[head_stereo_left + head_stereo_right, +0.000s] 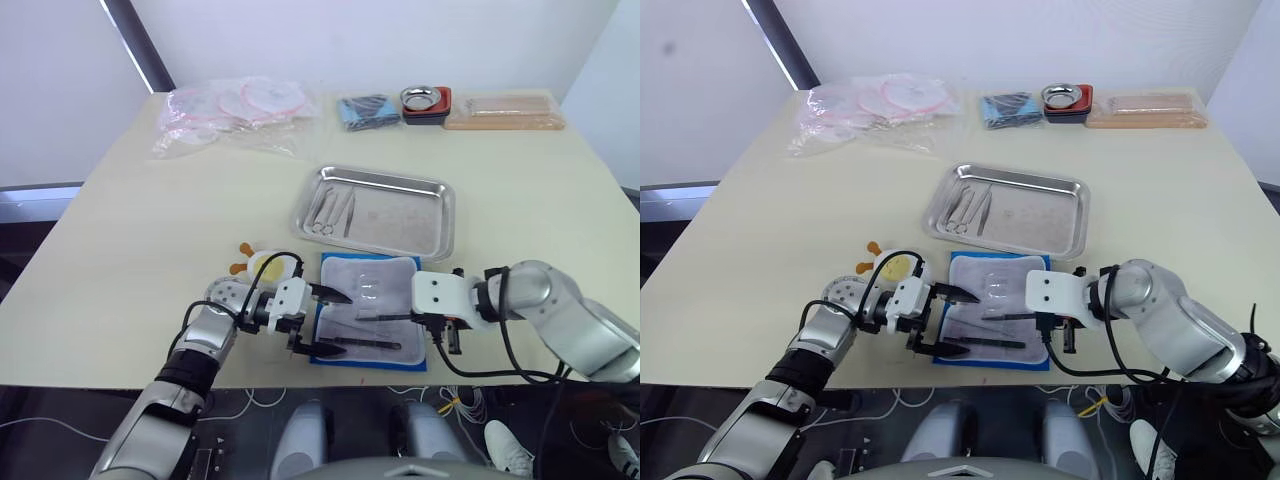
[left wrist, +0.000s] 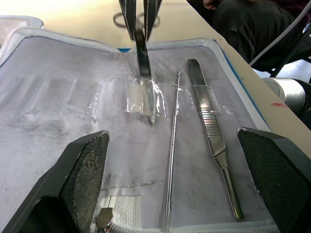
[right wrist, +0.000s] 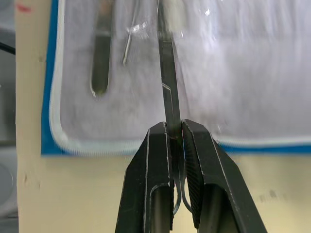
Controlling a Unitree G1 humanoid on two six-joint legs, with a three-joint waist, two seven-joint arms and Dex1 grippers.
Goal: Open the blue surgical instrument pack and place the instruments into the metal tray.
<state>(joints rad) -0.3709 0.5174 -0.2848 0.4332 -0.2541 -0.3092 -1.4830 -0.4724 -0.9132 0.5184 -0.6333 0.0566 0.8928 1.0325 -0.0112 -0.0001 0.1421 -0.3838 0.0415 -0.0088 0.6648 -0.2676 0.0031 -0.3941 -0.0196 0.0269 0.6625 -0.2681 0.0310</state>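
Blue surgical instrument pack (image 1: 368, 310) lies unfolded just before the metal tray (image 1: 400, 215). Right gripper (image 3: 176, 133) pinches a scissor-like instrument (image 3: 167, 92) still tucked under a clear strap; left gripper (image 2: 172, 145) gapes wide, empty. Pulling may drag the pack or slip.

You've got the surgical instrument pack (image 1: 368, 305) lying open at the table's (image 1: 120, 260) near edge, the metal tray (image 1: 400, 215) just behind it with instruments (image 1: 331, 211) in its left end. Left gripper (image 1: 322, 322) sits at the pack's left edge, right gripper (image 3: 176, 141) at its right. Plastic bags (image 1: 235, 115) far left; bowl (image 1: 425, 100) far back.
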